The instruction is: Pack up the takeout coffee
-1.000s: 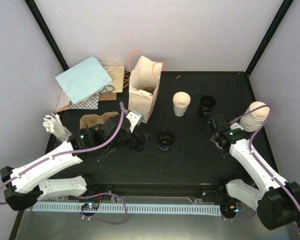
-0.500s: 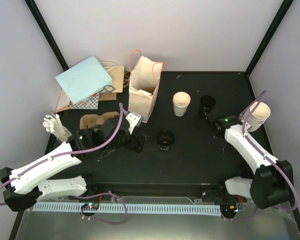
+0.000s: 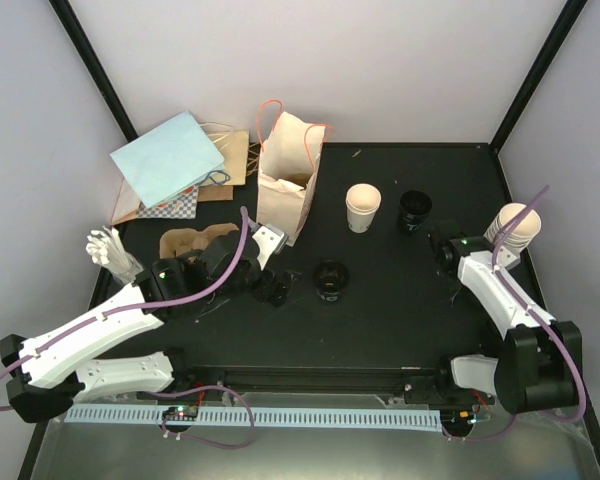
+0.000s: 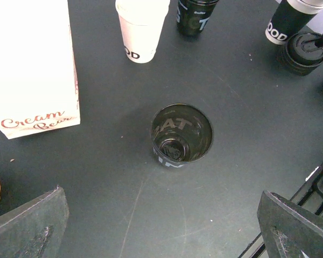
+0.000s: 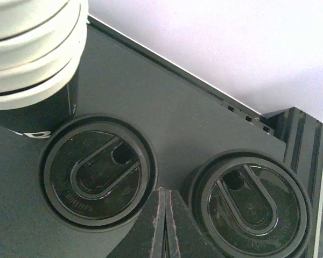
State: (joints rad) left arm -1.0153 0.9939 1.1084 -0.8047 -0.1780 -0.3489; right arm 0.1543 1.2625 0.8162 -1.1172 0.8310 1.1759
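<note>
Black desk (image 3: pixel 380 320), lid-fetching stage I reckon: right fingers (image 5: pixel 164 215) pinched shut on nothing between two black lids (image 5: pixel 97 172) at 3 o'clock, left fingers (image 3: pixel 278 286) spread wide, cream cup (image 3: pixel 363 207) lidless at 1 o'clock, so open up and straddle one lid next.

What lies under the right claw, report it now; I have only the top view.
Observer: Two black lids lie flat side by side; the shut right claw lines up with the gap between them.
Operator: Now check the black cup by the left claw.
Observer: The black cup stands upright, centred ahead of the open left claw, not yet between its fingers.
Operator: Read me the bag's print.
Observer: The bag appears to read Cream Bear in red script.
</note>
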